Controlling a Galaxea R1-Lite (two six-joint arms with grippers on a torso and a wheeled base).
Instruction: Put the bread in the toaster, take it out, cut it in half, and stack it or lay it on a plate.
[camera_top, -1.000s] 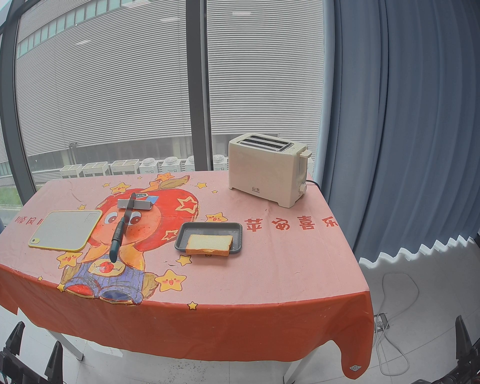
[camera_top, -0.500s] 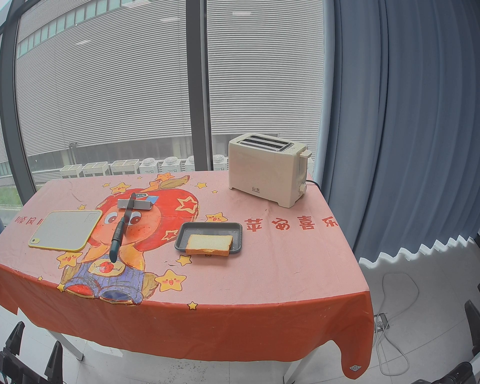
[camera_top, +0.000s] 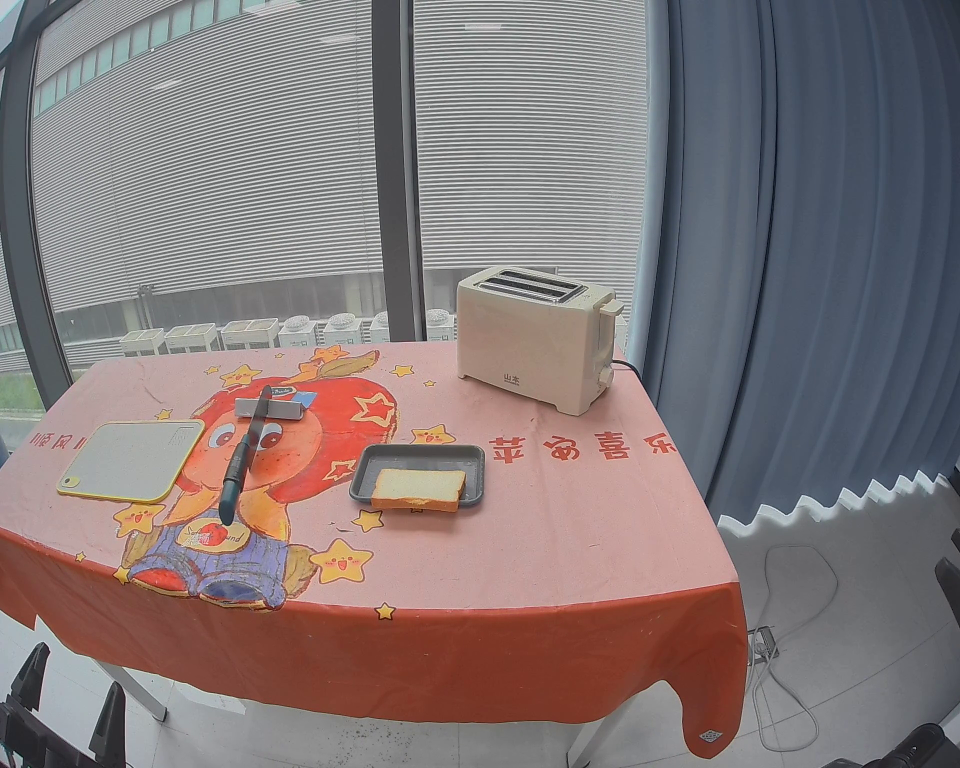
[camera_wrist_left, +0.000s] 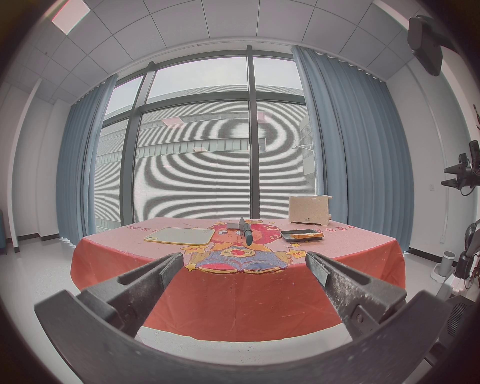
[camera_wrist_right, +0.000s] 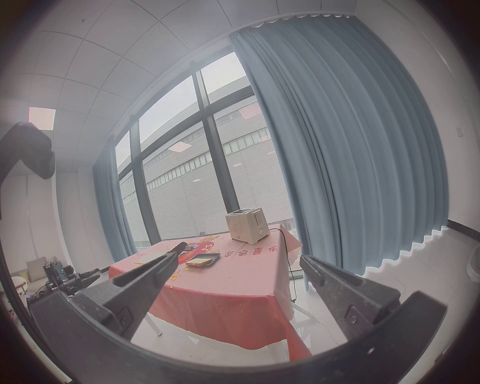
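We find the slice of bread (camera_top: 418, 489) lying flat in the dark rectangular tray (camera_top: 420, 458), against its near rim, around the middle of the orange cartoon-print tablecloth (camera_top: 560, 540). The cream two-slot toaster (camera_top: 535, 340) stands well behind the tray to the right, by the window. Left of the tray, a dark-handled knife (camera_top: 240, 458) lies with its blade across a small grey rest (camera_top: 268, 408), and a pale cutting board (camera_top: 130, 460) with a yellow rim lies farther left. Our left gripper (camera_wrist_left: 243, 261) hangs in front of the table's near edge, low, jaws spread wide and gripping nothing. Our right gripper (camera_wrist_right: 239, 260) sits off the table's right front corner, well apart from it, jaws likewise parted and unloaded.
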